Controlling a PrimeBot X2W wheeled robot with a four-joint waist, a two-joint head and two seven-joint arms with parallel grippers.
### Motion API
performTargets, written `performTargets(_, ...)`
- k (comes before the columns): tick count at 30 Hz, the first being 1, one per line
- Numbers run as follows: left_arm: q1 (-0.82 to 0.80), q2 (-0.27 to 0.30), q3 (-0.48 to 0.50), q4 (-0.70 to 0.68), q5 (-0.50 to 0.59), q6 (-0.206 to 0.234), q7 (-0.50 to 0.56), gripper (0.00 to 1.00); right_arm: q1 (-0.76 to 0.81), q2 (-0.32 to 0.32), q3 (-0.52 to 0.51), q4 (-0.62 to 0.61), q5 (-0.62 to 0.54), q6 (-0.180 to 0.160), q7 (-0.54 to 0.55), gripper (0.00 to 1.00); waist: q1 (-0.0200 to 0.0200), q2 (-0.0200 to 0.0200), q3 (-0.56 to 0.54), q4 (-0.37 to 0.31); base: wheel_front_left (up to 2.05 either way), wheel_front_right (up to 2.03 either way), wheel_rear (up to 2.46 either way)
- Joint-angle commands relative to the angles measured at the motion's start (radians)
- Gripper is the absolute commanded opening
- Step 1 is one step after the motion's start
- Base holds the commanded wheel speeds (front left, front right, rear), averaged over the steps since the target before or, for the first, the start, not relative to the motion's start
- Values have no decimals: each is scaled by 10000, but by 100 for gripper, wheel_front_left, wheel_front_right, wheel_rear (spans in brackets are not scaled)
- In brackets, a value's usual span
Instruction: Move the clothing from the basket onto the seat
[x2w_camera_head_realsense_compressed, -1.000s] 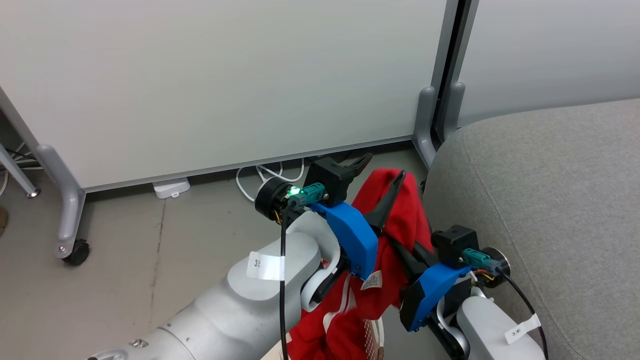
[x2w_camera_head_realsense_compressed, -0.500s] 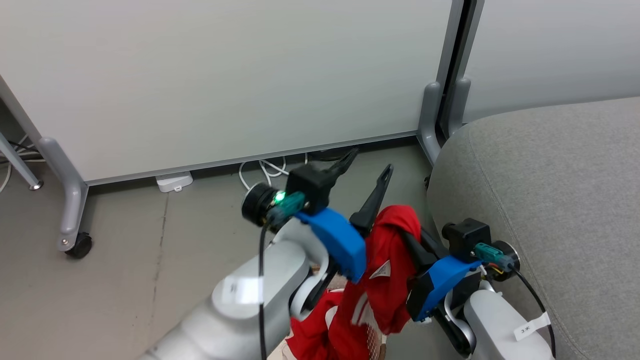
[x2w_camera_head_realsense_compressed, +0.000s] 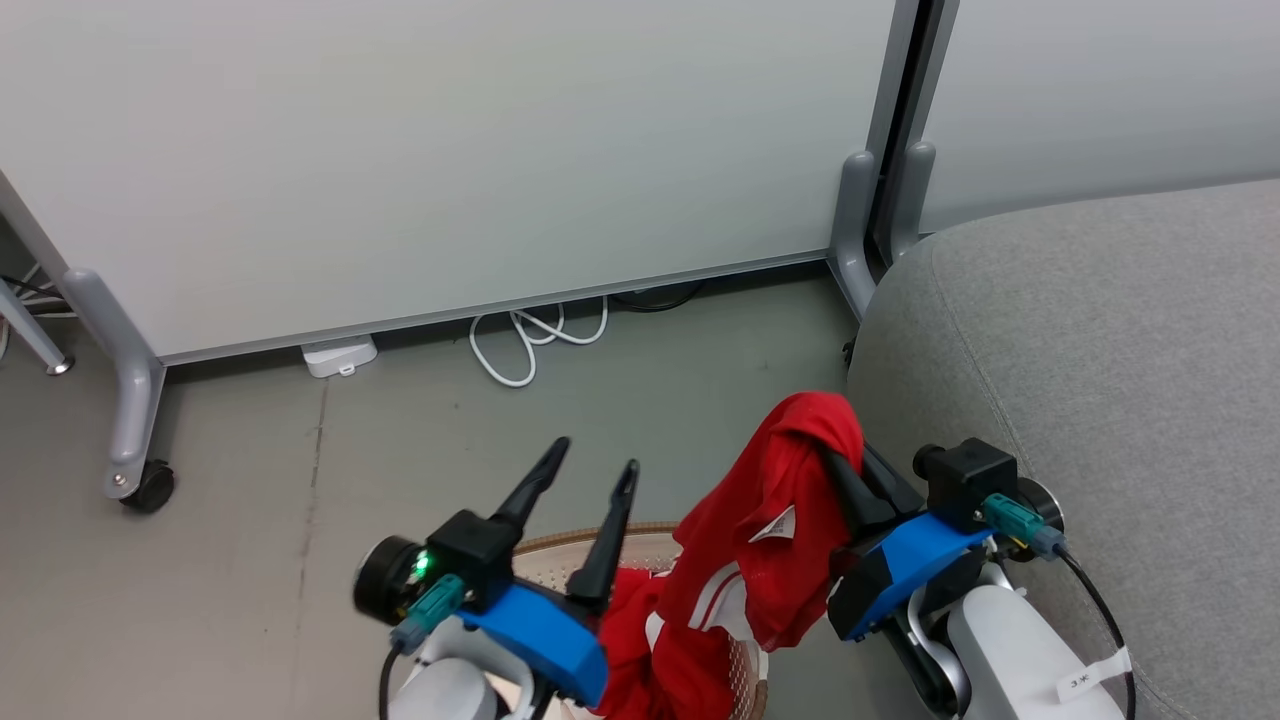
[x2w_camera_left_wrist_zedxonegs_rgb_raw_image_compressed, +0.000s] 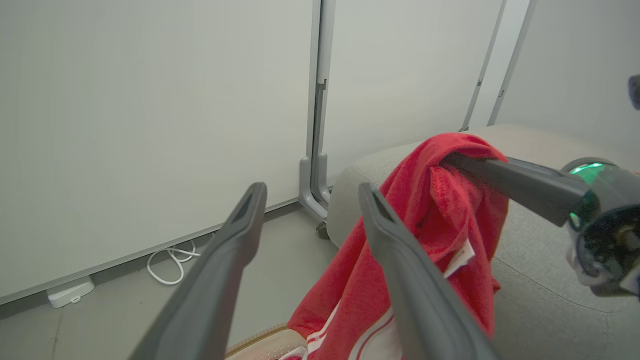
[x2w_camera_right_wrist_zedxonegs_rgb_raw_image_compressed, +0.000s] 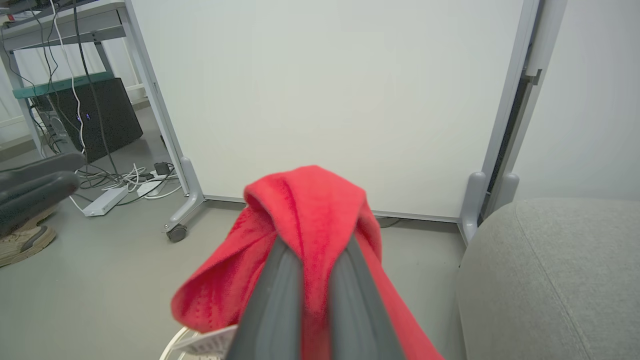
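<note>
Right, head view first: the right gripper (x2w_camera_head_realsense_compressed: 845, 470) is pressed shut on the clothing (x2w_camera_head_realsense_compressed: 770, 490), its fingertips buried in a raised peak of red fabric. The garment drapes from that pinch down into the basket (x2w_camera_head_realsense_compressed: 650, 530), whose brown rim peeks out at the bottom edge. A white tag shows on the cloth. The left gripper (x2w_camera_head_realsense_compressed: 595, 458) sits to the left, fingers spread wide with nothing between them, just beside the hanging fabric and above the basket rim. The grey seat (x2w_camera_head_realsense_compressed: 1100, 350) fills the right side, close to the right arm, with no cloth on the part in view.

Over to the left wrist view: the left gripper (x2w_camera_left_wrist_zedxonegs_rgb_raw_image_compressed: 311, 190) shows both fingers splayed apart, with nothing held in the gap. Beyond them the clothing (x2w_camera_left_wrist_zedxonegs_rgb_raw_image_compressed: 425, 210) hangs from the right gripper's dark fingers (x2w_camera_left_wrist_zedxonegs_rgb_raw_image_compressed: 520, 182), in front of the seat (x2w_camera_left_wrist_zedxonegs_rgb_raw_image_compressed: 540, 280). A strip of basket (x2w_camera_left_wrist_zedxonegs_rgb_raw_image_compressed: 260, 340) rim shows below.

Now the right wrist view: the right gripper (x2w_camera_right_wrist_zedxonegs_rgb_raw_image_compressed: 316, 260) is clamped together, red clothing (x2w_camera_right_wrist_zedxonegs_rgb_raw_image_compressed: 305, 200) folded over its tips and spilling down both sides. The seat (x2w_camera_right_wrist_zedxonegs_rgb_raw_image_compressed: 550, 280) lies at lower right, and the basket (x2w_camera_right_wrist_zedxonegs_rgb_raw_image_compressed: 172, 345) edge is just visible beneath.
</note>
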Motion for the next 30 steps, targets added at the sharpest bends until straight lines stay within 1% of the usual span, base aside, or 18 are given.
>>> performTargets(1,288,62,359,-141,276,-55,-46,100,158,-24,-56,-175,-84,1,58,0,0,0,6,-22,0,0,0)
performTargets(5,1236,20,1491,-524,963,-28,-38,100,382,-24,-118,-535,-134,1,209,0,0,0,7,-123,0,0,0)
performTargets(9,1915,-119,2337,-824,1541,-317,-39,100,544,-24,-203,-814,-161,1,354,0,0,0,-4,-159,0,0,0)
performTargets(14,2318,-385,3051,-910,2123,-681,-39,100,718,-24,-326,-1074,-245,1,464,0,0,0,-29,-137,0,0,0)
performTargets(18,2410,-591,3391,-856,2444,-936,-39,100,861,-24,-424,-1235,-206,1,492,0,0,0,-58,-182,0,0,0)
performTargets(23,2527,-798,3712,-801,2705,-1155,-39,100,914,-25,-437,-1421,-168,1,566,0,0,0,-73,-615,0,0,0)
performTargets(30,2457,-999,3931,-749,2953,-1346,-39,100,1001,-25,-318,-1647,-135,1,664,0,0,0,-1,-1642,0,0,0)
